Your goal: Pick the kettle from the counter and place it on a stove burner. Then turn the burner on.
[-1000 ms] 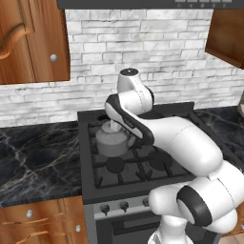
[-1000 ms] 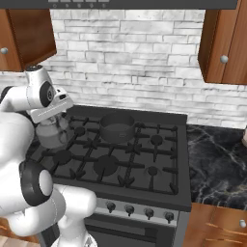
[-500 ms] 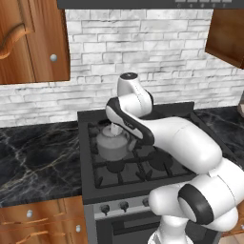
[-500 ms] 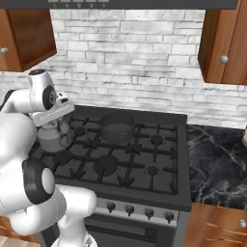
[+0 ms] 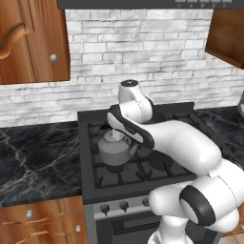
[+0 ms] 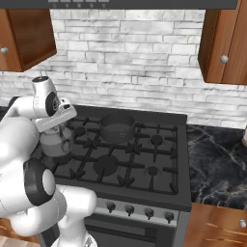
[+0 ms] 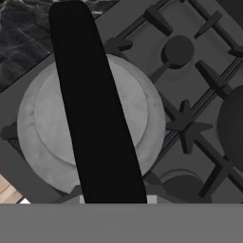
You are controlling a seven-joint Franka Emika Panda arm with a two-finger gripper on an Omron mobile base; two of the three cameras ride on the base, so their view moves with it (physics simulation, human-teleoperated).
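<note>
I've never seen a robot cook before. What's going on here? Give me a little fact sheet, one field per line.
Place: gas stove between black marble counter sections, white brick wall behind
Kettle: grey metal kettle over the front left burner grate; whether it rests on it cannot be told
Fingers: closed on the kettle's black handle
Other cookware: dark grey pot on a rear burner
Knobs: row of stove knobs on the front, untouched
Left to do: release kettle, turn burner on
</note>
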